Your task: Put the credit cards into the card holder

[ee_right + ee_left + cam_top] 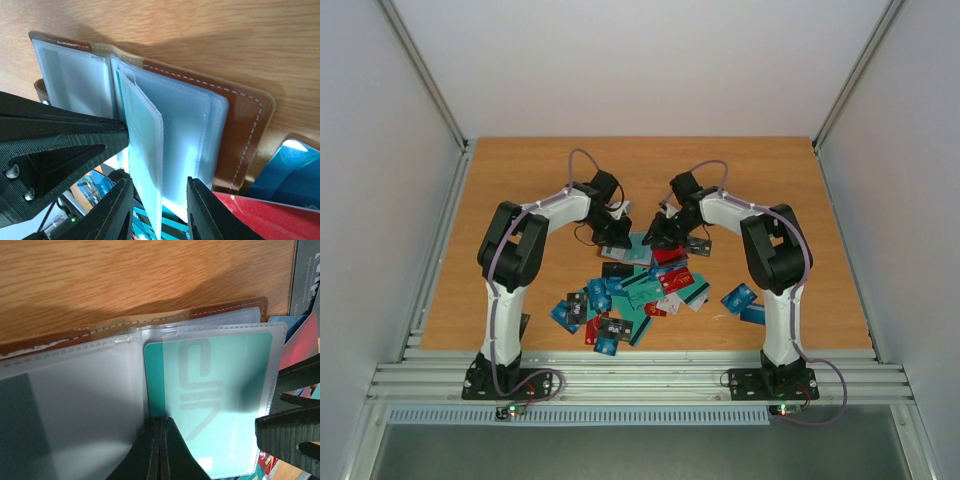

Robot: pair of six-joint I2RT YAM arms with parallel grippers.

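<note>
The brown card holder (636,250) lies open on the table, its stitched leather edge (225,307) and clear sleeves (200,125) showing. One sleeve holds a teal credit card (220,390) and stands upright (145,135). My left gripper (160,427) is shut on that sleeve's edge, beside the teal card. My right gripper (159,187) is open, with one finger on each side of the standing sleeve and not pressing it. In the top view the left gripper (620,238) and right gripper (655,238) meet over the holder. Several more credit cards (630,295) lie scattered nearer the bases.
A red card (260,215) and a blue card (290,175) lie by the holder's right side. A dark grey card (305,275) lies beyond it. Two blue cards (744,300) lie apart by the right arm. The right gripper's fingers (290,425) crowd the left wrist view.
</note>
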